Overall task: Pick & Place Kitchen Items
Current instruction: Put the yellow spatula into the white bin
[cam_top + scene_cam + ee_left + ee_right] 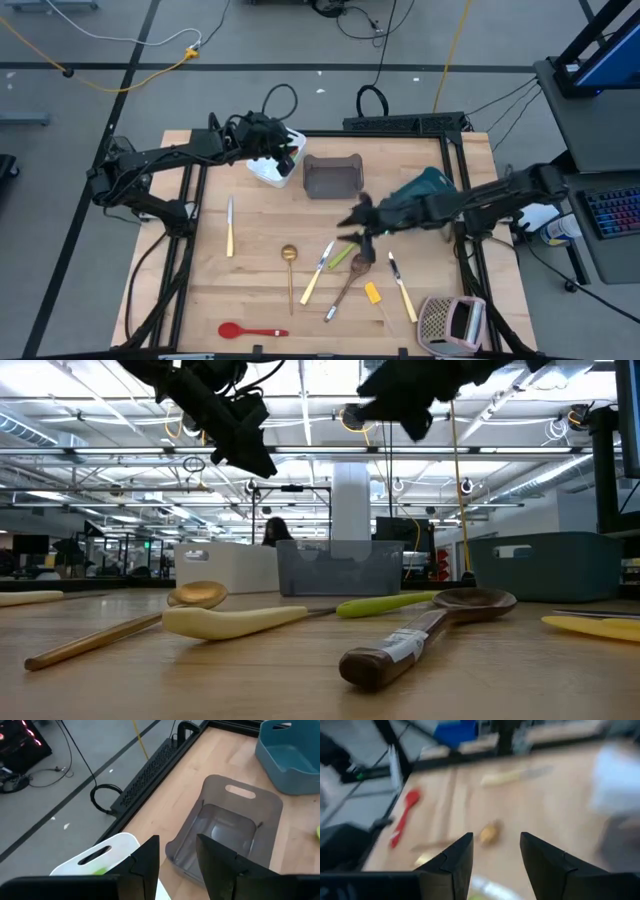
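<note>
High view: the left gripper (283, 152) hangs over the white tub (270, 170) at the table's far left, hiding most of it. The right gripper (358, 222) reaches in from the right, above the middle of the wooden table (260, 290), just beside the teal tub (425, 185). Below it lie the utensils: gold ladle (289, 268), cream-handled knife (316, 272), brown spoon (348, 283), red spoon (250, 331). A second knife (230, 226) lies well apart to the left. The pink perforated basket is at the lower right.

Low view: both arms show only as dark shapes overhead. The lime spoon (385, 603) rests against the brown spoon's bowl.

Left wrist view: fingers (145, 865) stand apart, nothing between them, above the white tub's rim; a green scrap inside it is too small to identify. The grey tub (225, 835) sits just beyond.

Right wrist view: heavily blurred. Fingers (452, 862) are spread and empty; the red spoon and, probably, the ladle's bowl lie beyond.
</note>
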Tool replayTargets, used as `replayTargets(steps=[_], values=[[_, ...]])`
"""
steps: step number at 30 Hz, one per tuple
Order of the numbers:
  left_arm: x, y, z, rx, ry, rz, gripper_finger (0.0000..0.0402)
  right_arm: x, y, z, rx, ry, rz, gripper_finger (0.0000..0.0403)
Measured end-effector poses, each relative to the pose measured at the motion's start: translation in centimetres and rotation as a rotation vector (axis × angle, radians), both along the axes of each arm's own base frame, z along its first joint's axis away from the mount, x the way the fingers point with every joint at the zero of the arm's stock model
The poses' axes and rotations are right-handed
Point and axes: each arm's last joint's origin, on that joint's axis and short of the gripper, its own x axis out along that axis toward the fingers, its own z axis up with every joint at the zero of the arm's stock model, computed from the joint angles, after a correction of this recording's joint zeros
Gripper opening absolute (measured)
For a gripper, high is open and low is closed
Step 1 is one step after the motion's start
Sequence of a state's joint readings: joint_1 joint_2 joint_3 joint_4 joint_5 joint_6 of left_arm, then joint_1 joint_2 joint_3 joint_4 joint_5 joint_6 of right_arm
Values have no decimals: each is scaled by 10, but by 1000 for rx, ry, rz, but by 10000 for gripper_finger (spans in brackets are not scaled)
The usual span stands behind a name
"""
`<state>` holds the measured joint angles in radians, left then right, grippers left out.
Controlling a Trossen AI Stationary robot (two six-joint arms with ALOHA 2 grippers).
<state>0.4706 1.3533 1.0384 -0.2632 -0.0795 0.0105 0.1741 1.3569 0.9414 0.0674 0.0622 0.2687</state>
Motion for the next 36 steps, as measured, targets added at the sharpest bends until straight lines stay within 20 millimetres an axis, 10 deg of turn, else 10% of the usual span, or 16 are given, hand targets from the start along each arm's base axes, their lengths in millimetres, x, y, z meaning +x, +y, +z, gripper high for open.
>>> replayTargets(steps=[20,36], values=[[-2,-2,-4,-39,40,8,134,-6,53,-95,592,959,-96,155],[-4,-3,-7,-67,57,21,134,8,65,-130,542,966,-31,152]])
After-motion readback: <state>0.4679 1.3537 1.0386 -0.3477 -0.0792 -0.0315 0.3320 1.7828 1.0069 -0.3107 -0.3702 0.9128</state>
